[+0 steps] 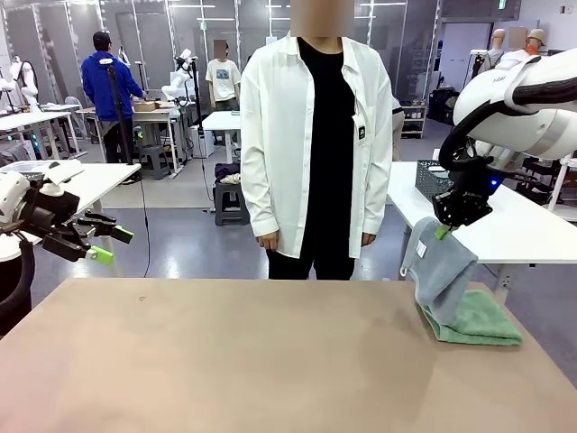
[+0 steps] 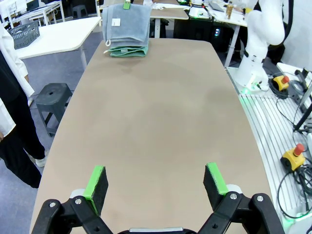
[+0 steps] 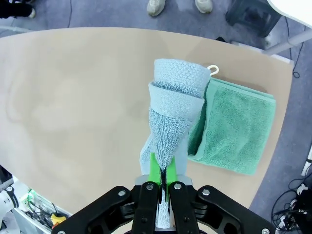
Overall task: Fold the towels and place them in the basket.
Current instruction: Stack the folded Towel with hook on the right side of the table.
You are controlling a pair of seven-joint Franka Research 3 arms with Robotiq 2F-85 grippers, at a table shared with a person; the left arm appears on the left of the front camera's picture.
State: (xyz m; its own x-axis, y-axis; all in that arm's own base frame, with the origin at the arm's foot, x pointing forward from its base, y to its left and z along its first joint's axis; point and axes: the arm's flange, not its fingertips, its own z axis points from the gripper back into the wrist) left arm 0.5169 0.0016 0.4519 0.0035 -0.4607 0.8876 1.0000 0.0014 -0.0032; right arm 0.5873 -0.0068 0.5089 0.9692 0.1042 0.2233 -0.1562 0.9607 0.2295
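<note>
Two towels — right gripper (image 1: 443, 232) pinching blue-grey towel (image 1: 442, 271), green towel (image 1: 478, 320) flat.

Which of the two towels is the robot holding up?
The pale blue-grey towel: the right gripper pinches its top edge so it hangs. The mint green towel lies folded flat on the table, untouched.
</note>
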